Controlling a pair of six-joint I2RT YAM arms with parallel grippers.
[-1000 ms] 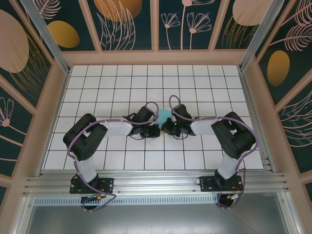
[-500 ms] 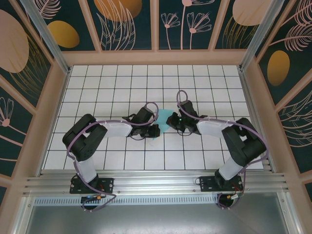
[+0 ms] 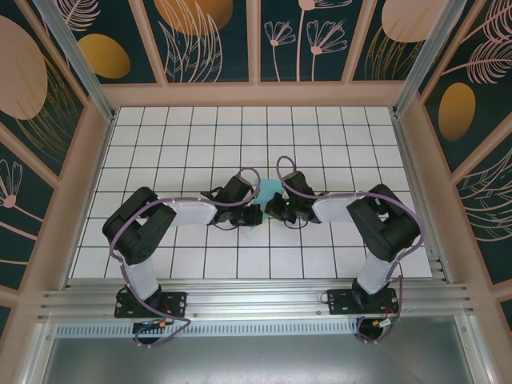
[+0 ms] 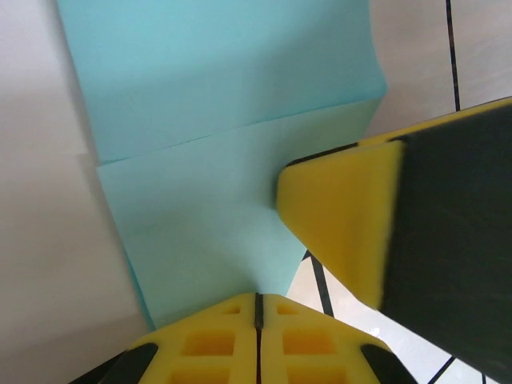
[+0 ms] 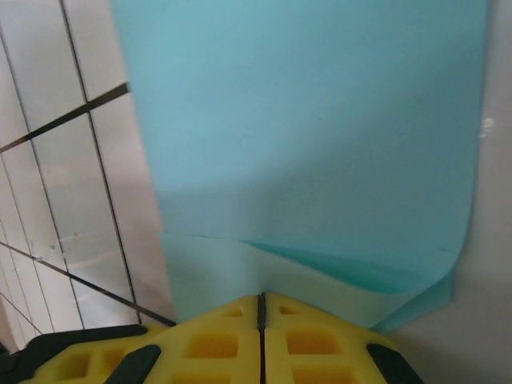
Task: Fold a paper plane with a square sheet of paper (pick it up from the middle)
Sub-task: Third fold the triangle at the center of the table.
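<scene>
Over the counter [image 3: 160, 144], my right arm [image 3: 376, 220] has swung back in toward the left arm [image 3: 152, 228]. The creased sheet of paper [image 3: 268, 190] sits between them mid-counter. Left jaws and right jaws are each shut and resting on it, so I judge folding can continue.

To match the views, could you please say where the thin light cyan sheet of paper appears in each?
Top external: light cyan paper sheet, centre of frame.
Left wrist: sheet, upper left to centre.
Right wrist: sheet, centre and right.
Shared landmark: black-gridded white table.
</scene>
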